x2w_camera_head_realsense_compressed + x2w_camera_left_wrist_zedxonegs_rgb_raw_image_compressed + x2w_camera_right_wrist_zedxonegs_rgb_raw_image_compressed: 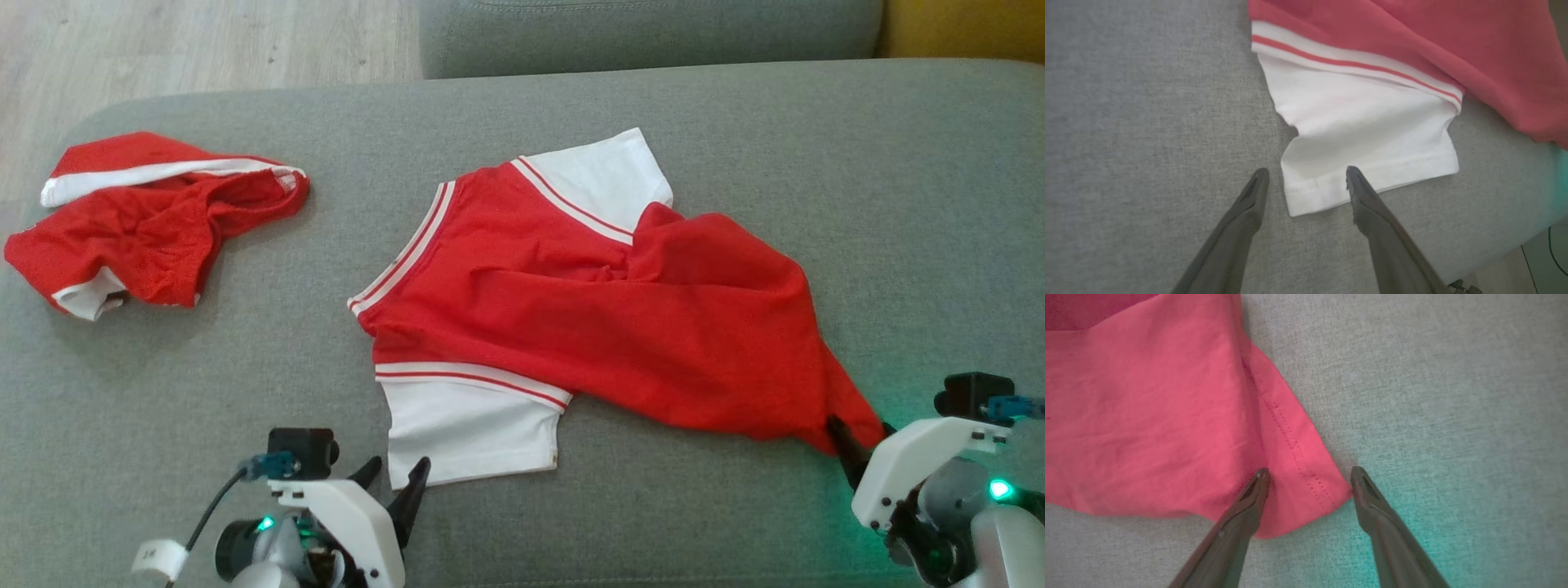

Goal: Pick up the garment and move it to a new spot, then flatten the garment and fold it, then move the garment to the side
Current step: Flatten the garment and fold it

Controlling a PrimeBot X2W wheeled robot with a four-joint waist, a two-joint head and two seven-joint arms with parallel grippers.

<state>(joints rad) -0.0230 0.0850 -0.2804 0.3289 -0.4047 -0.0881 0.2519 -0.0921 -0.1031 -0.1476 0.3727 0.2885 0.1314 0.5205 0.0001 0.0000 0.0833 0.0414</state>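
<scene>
One red T-shirt [588, 318] is lying rumpled near the middle of the grey seat cushion [735, 122], neck towards the robot's left, body twisting off to the right. Two white sleeves are showing: near sleeve [469, 429] lying flat towards the robot, far sleeve [608, 175] poking out behind.

Left gripper [1307, 171] is hovering at the near sleeve's cuff with jaws spread. One finger is crossing the cuff's edge, the other sitting over bare cushion. Gripping nothing.

Right gripper [1310, 470] is standing wide too, straddling the shirt's red hem corner [1306, 486]. One finger is over the cloth, one just beside it on the cushion. Nothing pinched.

One second red garment [155, 229] with white trim is lying crumpled well apart at far left. Wooden floor [204, 41] is showing beyond.
</scene>
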